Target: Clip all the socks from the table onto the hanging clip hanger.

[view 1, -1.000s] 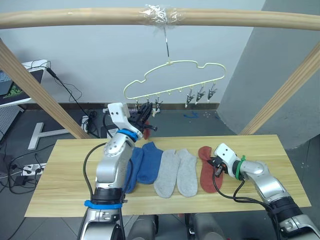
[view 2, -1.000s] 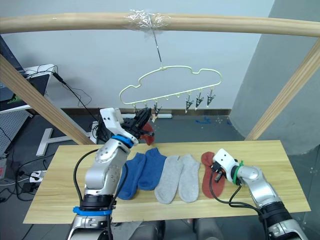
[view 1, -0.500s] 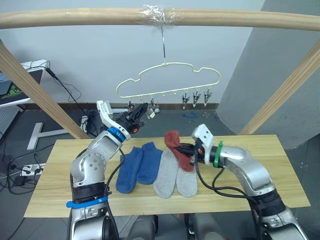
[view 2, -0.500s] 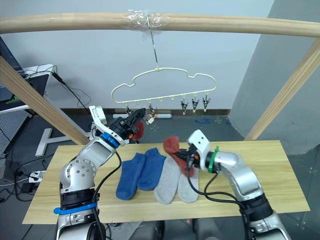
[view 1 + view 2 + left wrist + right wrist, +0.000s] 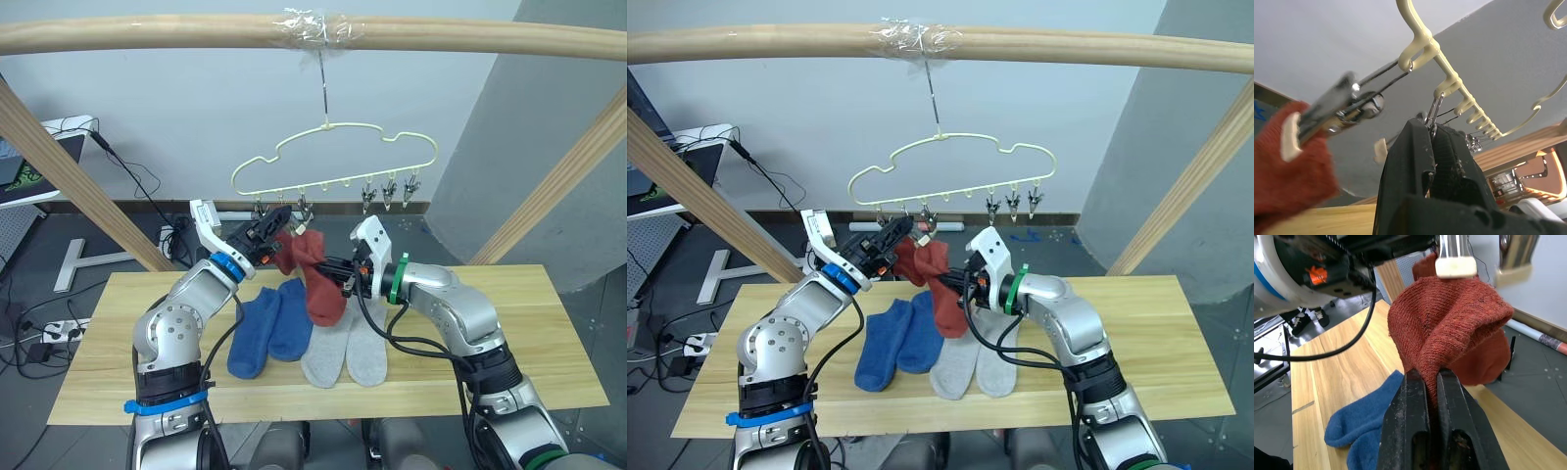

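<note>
The pale clip hanger (image 5: 333, 157) hangs by its hook from the wooden beam. My left gripper (image 5: 272, 225) is raised to its left clips and is shut on one metal clip (image 5: 1433, 111). Beside it another clip (image 5: 1337, 104) holds a rust red sock (image 5: 1288, 169). My right gripper (image 5: 344, 275) is shut on a second red sock (image 5: 321, 289), held up just under those clips with its cuff (image 5: 1449, 323) against a clip pad (image 5: 1456, 265). Two blue socks (image 5: 269, 328) and two grey socks (image 5: 348, 352) lie on the table (image 5: 529, 333).
A thick wooden beam (image 5: 147, 34) spans the top, with slanted wooden posts at the left (image 5: 59, 166) and right (image 5: 558, 176). Three free clips (image 5: 390, 191) hang at the hanger's right end. Cables and a desk leg lie on the floor behind.
My right gripper lifted the red sock off the table's right side and carried it left and up to the hanger's left clips. The left arm shifted and the hanger swung slightly.
</note>
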Robot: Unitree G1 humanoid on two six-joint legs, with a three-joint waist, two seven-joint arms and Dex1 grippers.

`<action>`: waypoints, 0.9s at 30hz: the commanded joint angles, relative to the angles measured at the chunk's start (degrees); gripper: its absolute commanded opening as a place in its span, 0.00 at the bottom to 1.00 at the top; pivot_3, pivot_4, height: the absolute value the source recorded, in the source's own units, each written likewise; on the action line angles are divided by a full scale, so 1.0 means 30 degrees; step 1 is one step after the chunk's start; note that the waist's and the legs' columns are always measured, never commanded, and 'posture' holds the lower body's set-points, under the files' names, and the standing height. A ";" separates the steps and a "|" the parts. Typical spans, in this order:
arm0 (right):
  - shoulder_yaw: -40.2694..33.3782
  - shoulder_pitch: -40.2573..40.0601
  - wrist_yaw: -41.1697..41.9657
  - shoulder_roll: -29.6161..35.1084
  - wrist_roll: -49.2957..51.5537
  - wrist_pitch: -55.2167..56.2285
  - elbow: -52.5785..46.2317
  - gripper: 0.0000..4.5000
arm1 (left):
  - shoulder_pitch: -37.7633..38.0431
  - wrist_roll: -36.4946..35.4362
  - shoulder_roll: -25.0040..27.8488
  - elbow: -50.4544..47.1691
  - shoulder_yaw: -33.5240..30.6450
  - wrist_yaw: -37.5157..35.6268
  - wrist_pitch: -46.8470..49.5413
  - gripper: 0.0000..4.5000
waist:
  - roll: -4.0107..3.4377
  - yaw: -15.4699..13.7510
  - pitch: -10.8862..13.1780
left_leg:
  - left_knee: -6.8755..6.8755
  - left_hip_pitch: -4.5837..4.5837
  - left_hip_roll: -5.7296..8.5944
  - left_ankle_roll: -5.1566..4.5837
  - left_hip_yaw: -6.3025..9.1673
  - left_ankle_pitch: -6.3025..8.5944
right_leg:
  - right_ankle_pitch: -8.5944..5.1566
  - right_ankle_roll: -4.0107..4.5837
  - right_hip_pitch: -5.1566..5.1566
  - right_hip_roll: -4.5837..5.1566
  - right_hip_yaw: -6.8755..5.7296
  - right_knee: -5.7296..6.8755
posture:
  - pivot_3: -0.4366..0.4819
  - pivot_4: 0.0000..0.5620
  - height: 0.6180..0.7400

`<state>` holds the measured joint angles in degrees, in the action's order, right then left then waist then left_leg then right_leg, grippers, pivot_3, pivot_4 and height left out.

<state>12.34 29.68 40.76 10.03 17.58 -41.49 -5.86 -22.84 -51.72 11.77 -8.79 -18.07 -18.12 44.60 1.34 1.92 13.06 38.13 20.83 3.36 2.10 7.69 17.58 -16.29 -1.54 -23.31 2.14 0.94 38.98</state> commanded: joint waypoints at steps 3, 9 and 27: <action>-0.0608 0.0615 -0.0408 -0.0508 0.0989 -0.0260 -0.0304 0.01 | 0.0189 -0.0083 0.0239 -0.0178 0.0116 0.0163 0.0105 0.00 | -0.0001 0.0000 0.0000 | -0.0002 0.0000 -0.0001 0.0000 0.0001 0.0000 | 0.0000 0.0000 -0.0001 0.0000 0.0000 0.0000 | 0.47 0.42 1.00; -0.0451 0.0770 -0.0621 -0.0707 0.0972 -0.0185 -0.0137 0.01 | 0.0213 -0.0185 0.0117 -0.0415 0.0345 0.0137 0.0127 0.00 | -0.0002 -0.0003 0.0001 | -0.0007 0.0002 0.0000 0.0000 0.0000 0.0000 | 0.0000 0.0000 -0.0004 0.0000 0.0002 -0.0003 | 0.46 0.42 1.00; -0.0024 0.1004 -0.1116 -0.1084 0.0614 0.0234 0.0386 0.00 | 0.0691 0.0169 0.0270 -0.0669 0.0293 0.0135 -0.0713 0.67 | -0.0003 -0.0035 0.0003 | -0.0021 0.0028 0.0001 0.0000 0.0005 0.0000 | -0.0001 0.0000 -0.0031 0.0002 0.0001 -0.0016 | 0.47 0.41 1.00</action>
<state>12.31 31.57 37.31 7.21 19.13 -41.86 -3.65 -20.89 -51.44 12.07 -9.07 -16.61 -17.96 43.65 1.33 1.82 13.07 38.07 20.91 3.37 2.10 7.71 17.58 -16.29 -1.54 -23.40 2.15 0.94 38.93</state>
